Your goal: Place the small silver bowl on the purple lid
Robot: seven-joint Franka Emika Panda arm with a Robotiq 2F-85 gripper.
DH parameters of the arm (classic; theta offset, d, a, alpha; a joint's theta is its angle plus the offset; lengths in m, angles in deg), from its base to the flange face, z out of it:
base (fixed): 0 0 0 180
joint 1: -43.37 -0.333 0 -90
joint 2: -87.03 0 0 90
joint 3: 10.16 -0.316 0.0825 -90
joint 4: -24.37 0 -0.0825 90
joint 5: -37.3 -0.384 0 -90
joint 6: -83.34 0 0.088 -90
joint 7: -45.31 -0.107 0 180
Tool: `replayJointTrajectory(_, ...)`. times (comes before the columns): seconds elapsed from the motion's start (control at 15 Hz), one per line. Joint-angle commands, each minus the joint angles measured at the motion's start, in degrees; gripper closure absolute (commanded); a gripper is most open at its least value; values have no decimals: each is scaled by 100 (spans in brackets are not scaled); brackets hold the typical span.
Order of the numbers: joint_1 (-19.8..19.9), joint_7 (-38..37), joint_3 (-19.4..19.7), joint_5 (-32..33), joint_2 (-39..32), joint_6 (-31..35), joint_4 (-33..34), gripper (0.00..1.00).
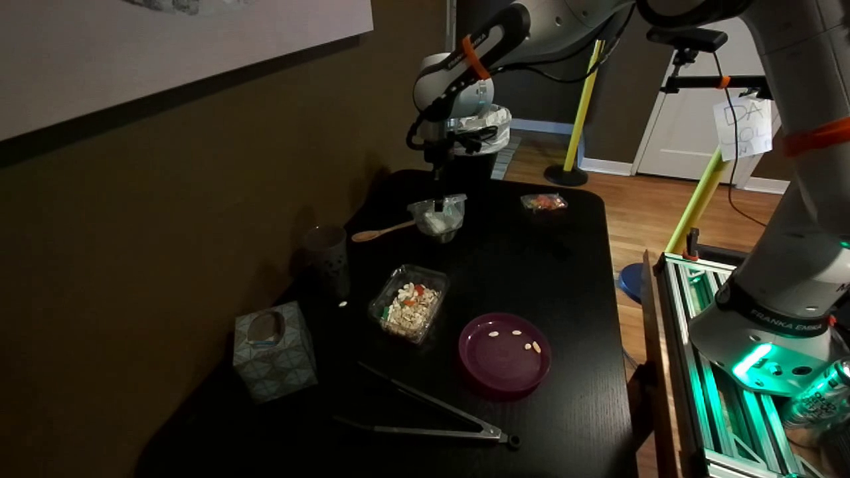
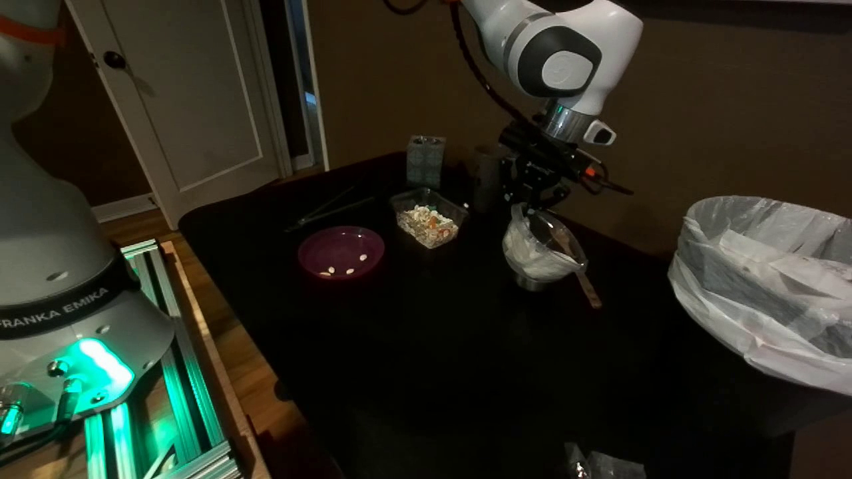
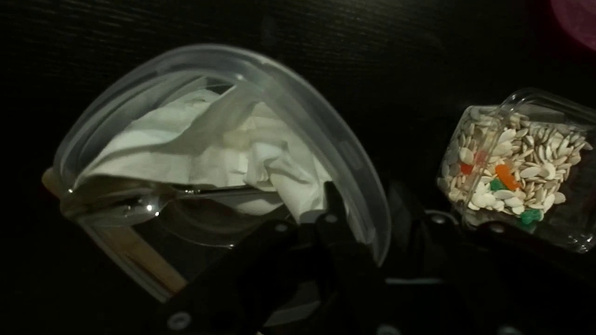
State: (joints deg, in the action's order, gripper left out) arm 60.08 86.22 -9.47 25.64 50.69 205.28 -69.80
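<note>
The small silver bowl (image 1: pixel 446 236) shows only as a metallic curve beneath a clear plastic container (image 1: pixel 453 210) holding crumpled white tissue. Its metal base also shows in an exterior view (image 2: pixel 532 283); its inside is hidden. The purple lid (image 1: pixel 505 362) lies flat, with several pale seeds on it; it also shows in an exterior view (image 2: pixel 341 247), and its edge in the wrist view (image 3: pixel 579 21). My gripper (image 3: pixel 363 197) is at the clear container's rim, one finger inside and one outside. A gap shows between the rim and the outer finger, so it looks open.
A clear box of seeds (image 1: pixel 410 307) stands between the container and the purple lid. Metal tongs (image 1: pixel 451 425), a tissue box (image 1: pixel 275 352), a tall cup (image 1: pixel 329 259) and a wooden spoon (image 1: pixel 382 232) are nearby. A candy packet (image 1: pixel 544 202) lies near the far edge.
</note>
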Motion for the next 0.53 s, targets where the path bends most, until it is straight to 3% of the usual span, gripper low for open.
replayJointTrajectory(0.0, 69, 11, -58, 79, -88, -197, 207, 98)
replayJointTrajectory(0.47, -6, -1, -98, 84, 405, -150, -42, 98)
